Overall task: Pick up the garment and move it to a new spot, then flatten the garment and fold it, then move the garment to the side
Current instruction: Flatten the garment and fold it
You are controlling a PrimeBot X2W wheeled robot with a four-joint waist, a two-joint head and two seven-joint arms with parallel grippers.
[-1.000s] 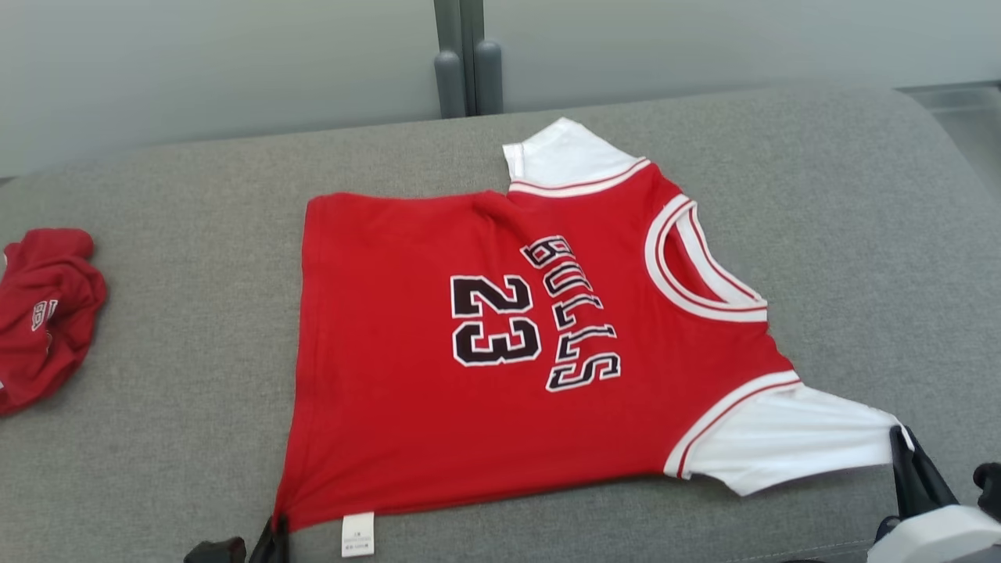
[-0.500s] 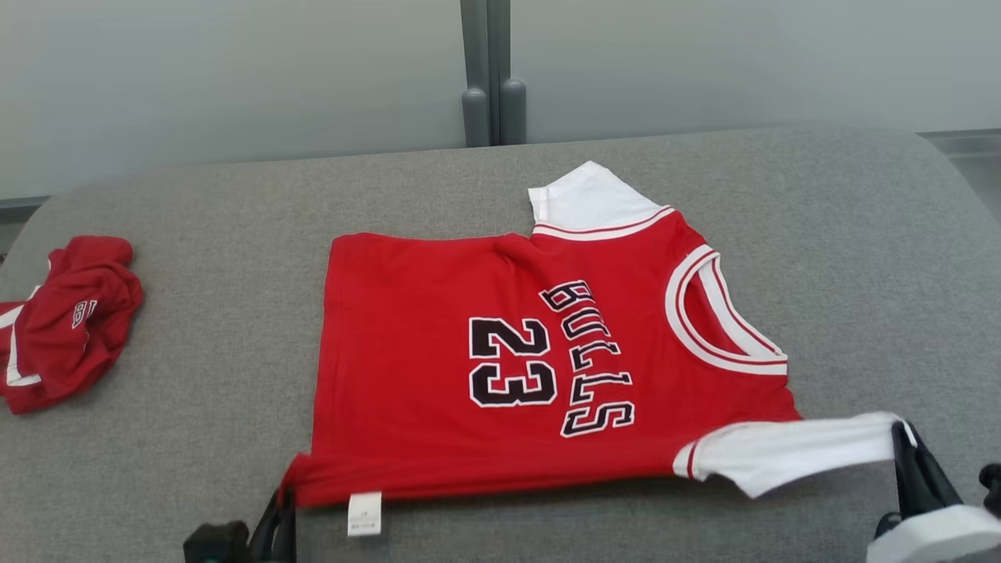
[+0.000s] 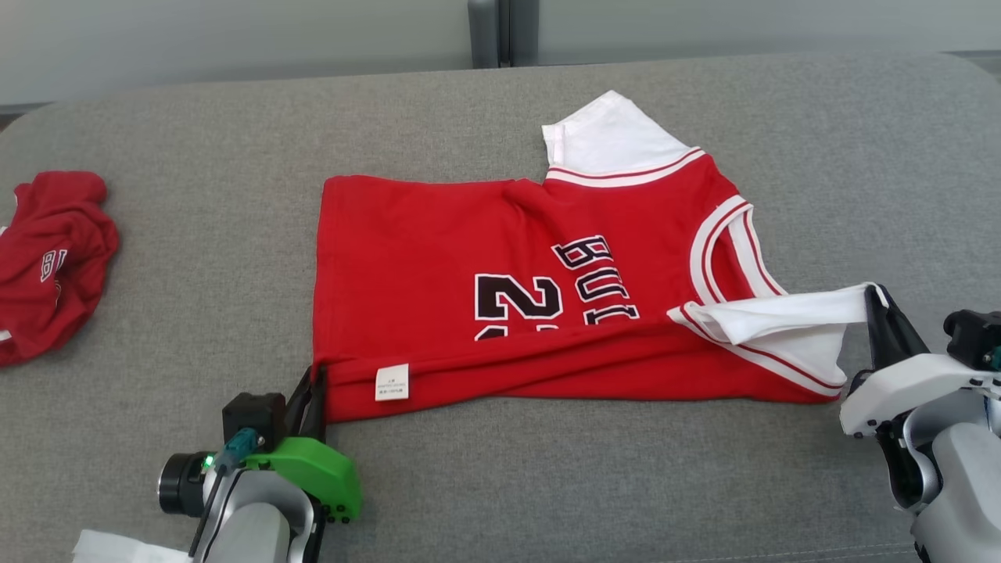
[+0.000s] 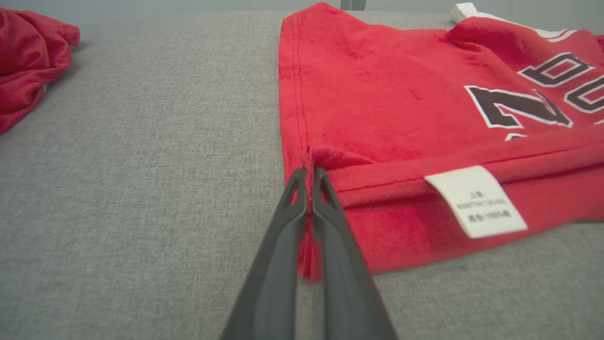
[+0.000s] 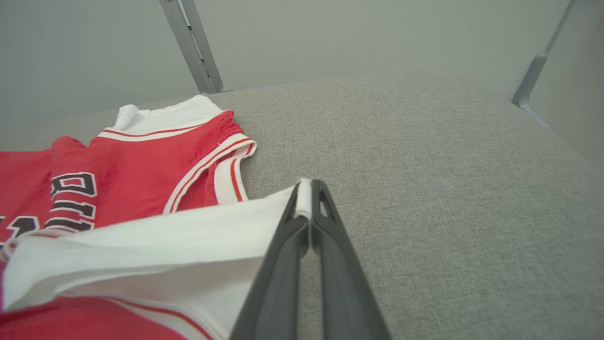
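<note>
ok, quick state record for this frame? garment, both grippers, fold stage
garment: red jersey, print up, on grey cushion
left gripper: shut on the jersey's near hem corner
right gripper: shut on white near sleeve at its cuff
fold stage: near edge lifted and turned over the print, number partly covered; fold not finished
label: white tag on the turned edge
other: crumpled red garment at left, apart

The dark fingers (image 5: pixel 283 264) of the right gripper (image 5: pixel 309 189) pinch the edge of a white sleeve (image 5: pixel 141 241), held above a grey fabric desk (image 5: pixel 424 165). The sleeve joins a red jersey (image 5: pixel 141 160) with black lettering lying at left.
</note>
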